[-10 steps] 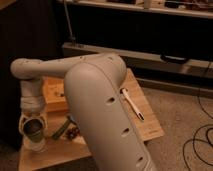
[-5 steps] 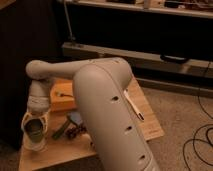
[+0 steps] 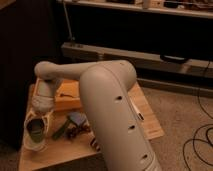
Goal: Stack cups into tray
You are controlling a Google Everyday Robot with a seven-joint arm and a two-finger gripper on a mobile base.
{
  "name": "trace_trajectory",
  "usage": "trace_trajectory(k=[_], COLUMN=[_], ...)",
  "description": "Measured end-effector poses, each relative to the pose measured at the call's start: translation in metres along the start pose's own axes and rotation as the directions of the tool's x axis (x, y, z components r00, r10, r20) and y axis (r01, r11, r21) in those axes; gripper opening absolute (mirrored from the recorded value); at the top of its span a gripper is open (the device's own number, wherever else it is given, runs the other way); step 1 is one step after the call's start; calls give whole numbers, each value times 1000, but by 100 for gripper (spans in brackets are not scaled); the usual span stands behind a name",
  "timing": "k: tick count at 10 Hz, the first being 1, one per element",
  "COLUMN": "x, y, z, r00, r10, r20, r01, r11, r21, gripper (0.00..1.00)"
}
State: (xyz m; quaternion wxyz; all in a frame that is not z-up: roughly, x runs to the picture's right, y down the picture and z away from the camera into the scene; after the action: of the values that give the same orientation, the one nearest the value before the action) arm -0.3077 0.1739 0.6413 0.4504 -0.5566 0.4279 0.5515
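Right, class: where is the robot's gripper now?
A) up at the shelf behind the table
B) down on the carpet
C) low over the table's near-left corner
C: the gripper, shut on the dark grey cup, hangs low over the wooden table's near-left corner, before the yellow-orange tray.

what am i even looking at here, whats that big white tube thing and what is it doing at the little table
This is a single picture from a camera that looks down past the robot's own body. The big white tube is the robot's arm. It bends away to the left and ends in a two-finger hand, low over the near left corner of a small wooden table. The hand is shut and seems to hold a dark grey cup by its wall. Behind the arm, on the table, is a yellow-orange tray, partly hidden. Next to the hand lie a few small odds and ends that I cannot name.
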Motion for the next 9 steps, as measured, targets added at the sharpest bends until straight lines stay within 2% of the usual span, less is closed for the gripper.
trace_trajectory(k=[7, 9], x=[6, 5], y=[12, 17], z=[11, 15], r00=[999, 998], r10=[-15, -26], r20=[35, 53], r01=[15, 25], r11=[1000, 1000], r21=[9, 19], gripper=[7, 23])
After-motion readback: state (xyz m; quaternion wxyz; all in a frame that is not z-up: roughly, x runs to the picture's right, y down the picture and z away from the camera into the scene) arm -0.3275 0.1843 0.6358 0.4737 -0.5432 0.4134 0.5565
